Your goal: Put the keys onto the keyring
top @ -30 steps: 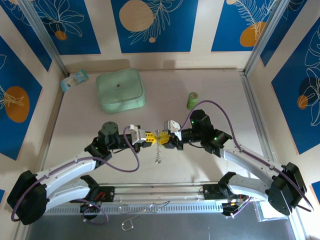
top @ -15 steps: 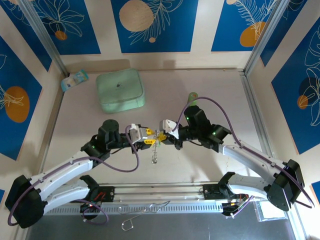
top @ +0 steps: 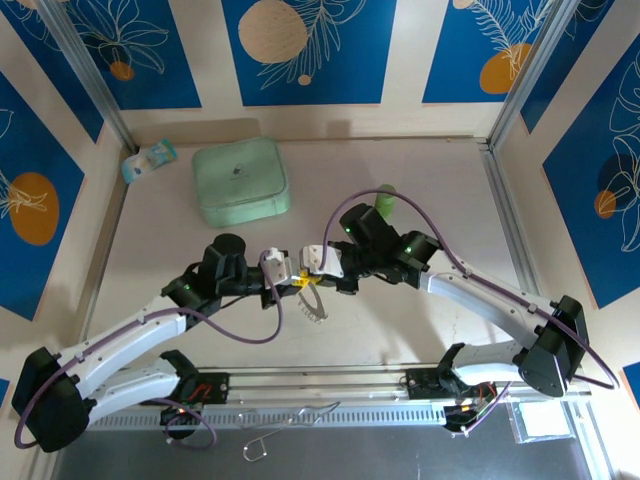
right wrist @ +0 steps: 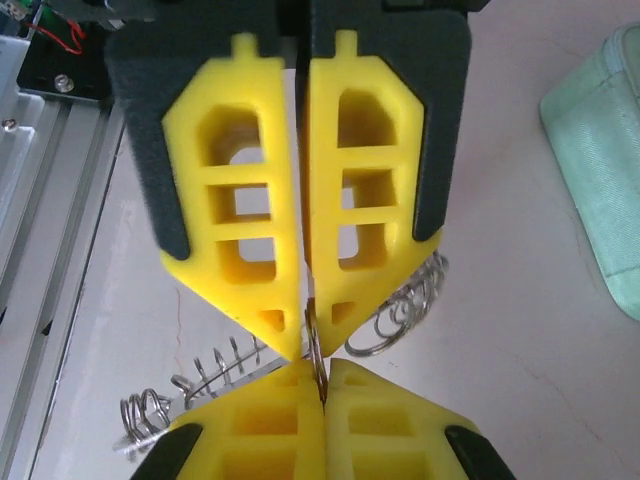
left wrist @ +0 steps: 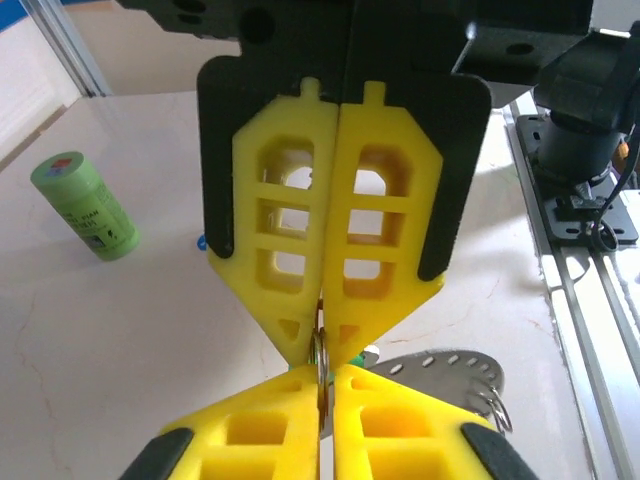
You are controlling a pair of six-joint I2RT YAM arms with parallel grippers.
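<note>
The keyring (top: 313, 303), a curved metal plate with small wire rings along it, is pictured over the middle of the surface (top: 400, 335). 1 thin loop (right wrist: 316, 350) of it is caught edge-on where 2 pairs of yellow jaws meet tip to tip. The jaws of the left gripper (left wrist: 322, 376) are pressed together on that loop from one side, and those of the right gripper (right wrist: 322, 372) from the other, so the ring is held by both arms at once. Its plate and small rings are trailed down behind the tips; whether they rest on the surface cannot be told.

Within the last second the joined pair has been carried a little leftward, the right arm having been stretched further across. The hanging tail, seen longer and straight before, is now drawn up shorter and slanted.

A sliver of green (left wrist: 356, 358) is glimpsed just behind the meeting tips (whether it is a key's head is too small to tell), and no key can be confirmed as threaded. The shift is judged a repositioning of a shared grip rather than progress in threading: the ring is secured, but the keys have yet to be worked on.

The mint-green case (top: 240, 180) and the green cylinder (top: 384, 203) are left untouched toward the far side.
</note>
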